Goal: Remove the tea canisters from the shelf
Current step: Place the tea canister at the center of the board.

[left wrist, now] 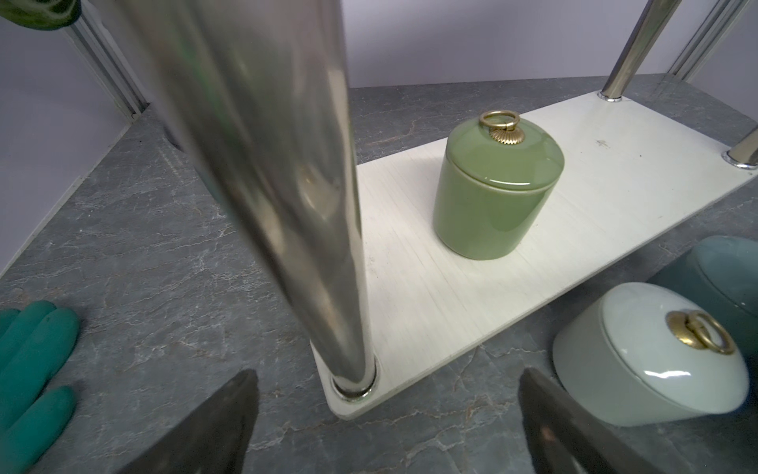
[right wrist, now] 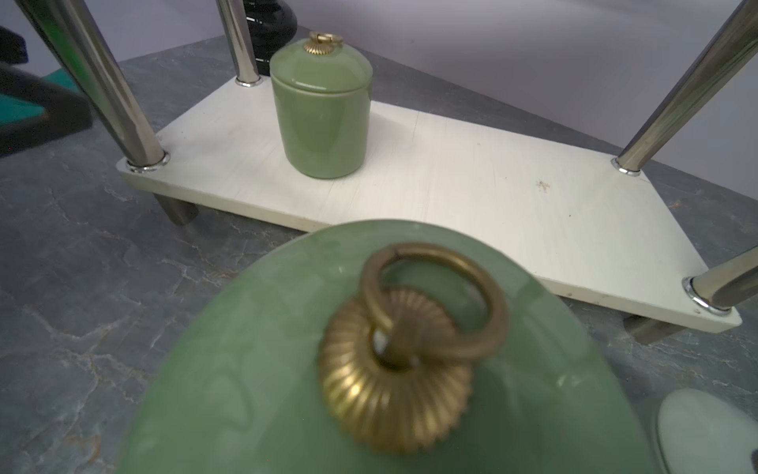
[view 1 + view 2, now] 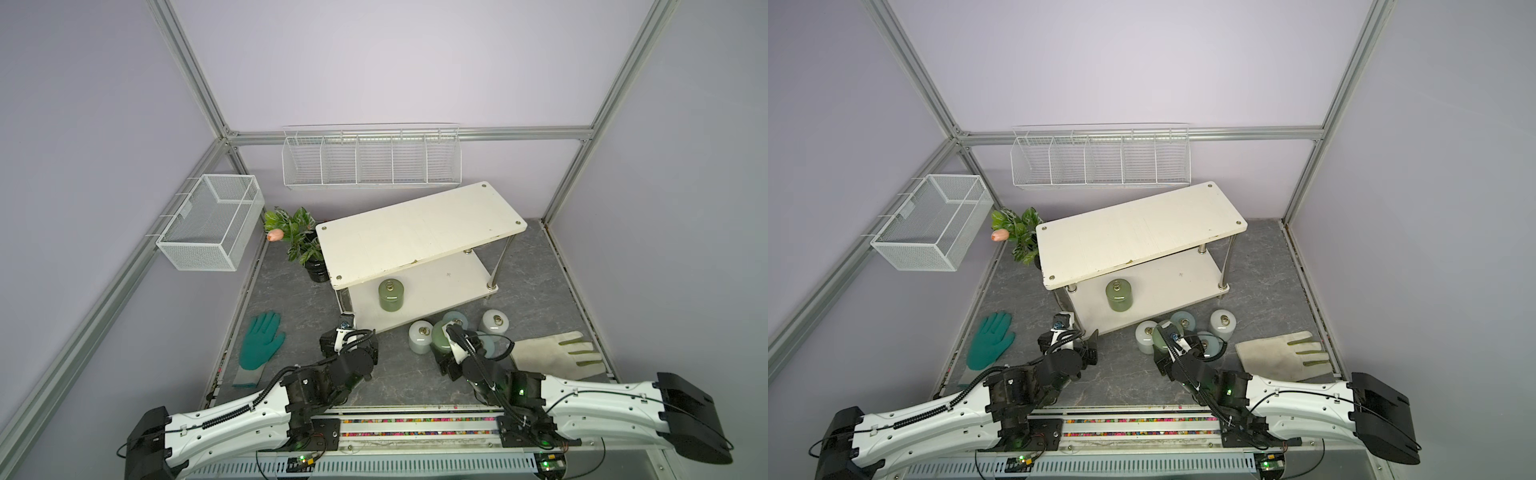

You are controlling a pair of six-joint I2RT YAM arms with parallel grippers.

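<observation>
1. The shelf stands askew toward the table's back edge, its top board bare. One olive canister stands upright on the lower board near its front edge and left end, with open board to its right.
2. The left gripper, jaws spread wide and empty, sits low at the shelf's front-left leg.
3. The right gripper hangs over a second olive canister just off the shelf's front edge. Its fingers grip the canister.
4. White canisters and pale blue canisters crowd that spot on the grey marbled top.
5. A teal glove lies near the left edge and a cream glove near the front-right corner. A potted plant stands at the shelf's left end.
</observation>
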